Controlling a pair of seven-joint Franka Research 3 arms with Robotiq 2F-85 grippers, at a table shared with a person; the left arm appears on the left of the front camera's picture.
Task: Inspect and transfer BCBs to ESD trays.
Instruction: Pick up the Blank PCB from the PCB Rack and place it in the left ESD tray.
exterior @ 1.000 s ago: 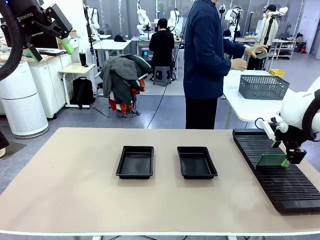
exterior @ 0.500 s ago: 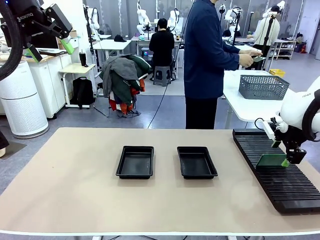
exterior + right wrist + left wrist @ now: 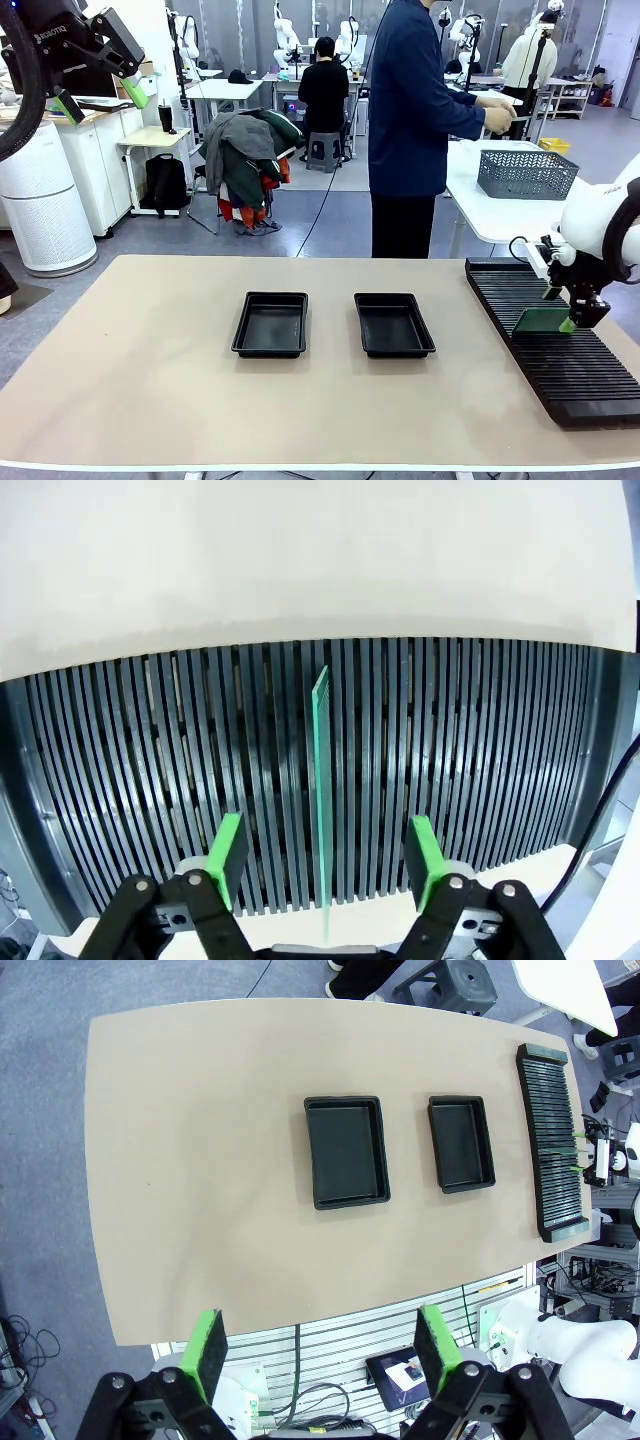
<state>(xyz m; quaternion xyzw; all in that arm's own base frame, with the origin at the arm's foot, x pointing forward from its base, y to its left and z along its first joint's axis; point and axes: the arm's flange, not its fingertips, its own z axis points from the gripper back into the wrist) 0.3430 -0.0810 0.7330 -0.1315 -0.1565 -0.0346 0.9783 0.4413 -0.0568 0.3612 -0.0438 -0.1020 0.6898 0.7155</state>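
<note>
A thin green BCB (image 3: 322, 770) stands on edge in a slot of the black ribbed rack (image 3: 150, 760). My right gripper (image 3: 326, 858) straddles it with a gap on each side, so it is open and not touching the board. From the front, the BCB (image 3: 543, 320) and the right gripper (image 3: 572, 318) are at the table's right side. Two black ESD trays, the left tray (image 3: 270, 352) and the right tray (image 3: 395, 352), lie bare mid-table. My left gripper (image 3: 100, 98) hangs high at the upper left, open, looking down on both trays (image 3: 347, 1201) (image 3: 463, 1188).
The long rack (image 3: 560, 370) runs along the table's right edge. A person (image 3: 410, 120) stands behind the far edge, turned toward a white side table with a grey mesh basket (image 3: 527, 172). Bare tabletop (image 3: 150, 370) lies left of and in front of the trays.
The person's hands have shifted above the side table. My right gripper stays over the board at the rack, and the left arm has not moved.
</note>
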